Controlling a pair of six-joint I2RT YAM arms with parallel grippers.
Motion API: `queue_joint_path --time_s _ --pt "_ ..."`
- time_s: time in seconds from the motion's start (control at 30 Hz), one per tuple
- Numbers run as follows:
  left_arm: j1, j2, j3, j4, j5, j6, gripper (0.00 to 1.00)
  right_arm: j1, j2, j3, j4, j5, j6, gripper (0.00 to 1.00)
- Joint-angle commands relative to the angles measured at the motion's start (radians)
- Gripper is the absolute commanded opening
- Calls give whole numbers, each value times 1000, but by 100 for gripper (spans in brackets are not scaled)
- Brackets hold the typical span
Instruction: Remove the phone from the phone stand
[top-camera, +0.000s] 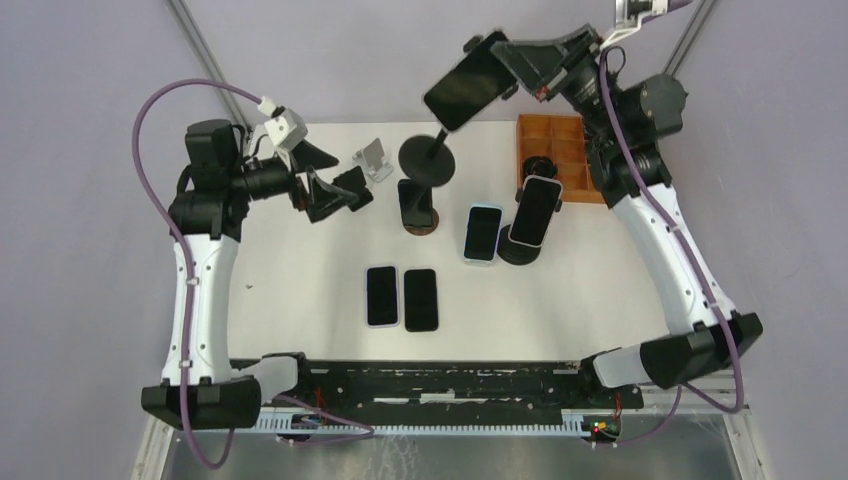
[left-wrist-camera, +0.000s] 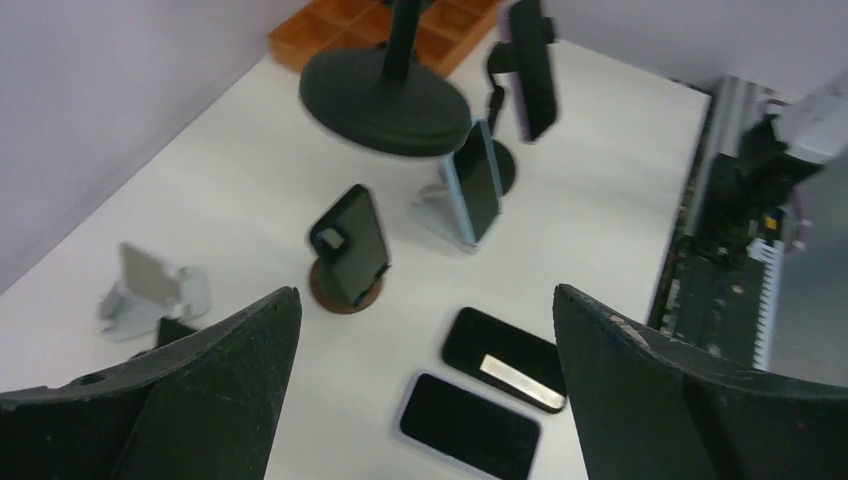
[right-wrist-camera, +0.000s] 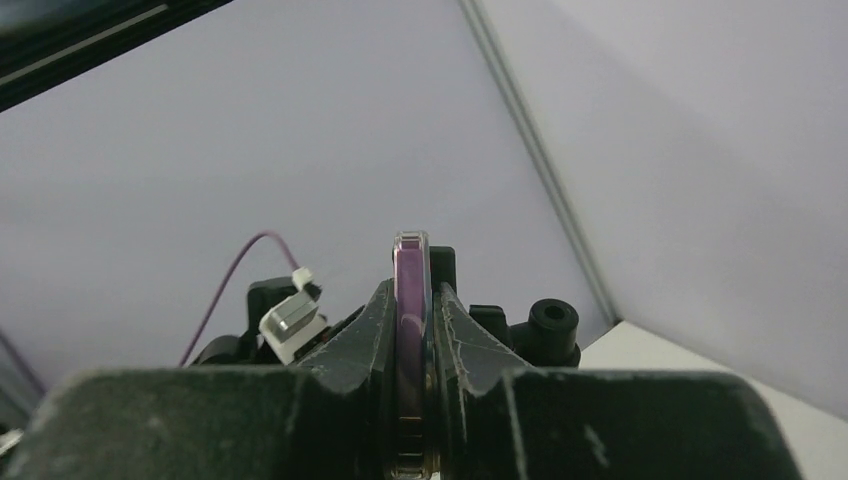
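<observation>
My right gripper (top-camera: 508, 72) is raised high at the back and is shut on the edges of a phone (top-camera: 465, 80) with a dark screen and a purple rim (right-wrist-camera: 410, 285). The phone is at the top of the tall black phone stand (top-camera: 430, 160), which has a round base (left-wrist-camera: 385, 90). In the right wrist view a black clamp part and a knob (right-wrist-camera: 553, 325) show just behind the phone; I cannot tell whether they touch it. My left gripper (top-camera: 335, 190) hovers over the left of the table, open, with nothing between its fingers (left-wrist-camera: 425, 290).
Two phones lie flat (top-camera: 383, 296) (top-camera: 421, 299) in the middle. A blue-cased phone (top-camera: 483, 232) and a light-rimmed phone (top-camera: 535, 210) lean on small stands. A dark stand on a brown disc (top-camera: 418, 205), an empty white stand (top-camera: 375, 160) and an orange tray (top-camera: 560, 150) stand further back.
</observation>
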Motion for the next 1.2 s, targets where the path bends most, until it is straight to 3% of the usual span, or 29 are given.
queue_joint_path --time_s 0.0,0.37,0.5,0.8,0.9,1.07,1.17 --pt "-96 -113 -88 24 171 -29 100 60 -147 -203 190 -43 178 0" --pt "-131 -310 -255 23 255 -64 100 358 -290 -429 176 5 179 0" --pt "-132 -349 -281 12 265 -45 100 466 -317 -540 278 22 198 0" --pt "-132 -363 -257 -311 329 261 100 610 -251 -508 356 14 215 0" --pt "-132 -354 -255 -456 333 438 100 627 -221 -470 369 -8 222 0" --pt "-133 -334 -201 -699 310 713 100 629 -218 -417 261 -33 129 0" --pt "-133 -346 -186 -716 286 715 100 628 -204 -363 146 -53 37 0"
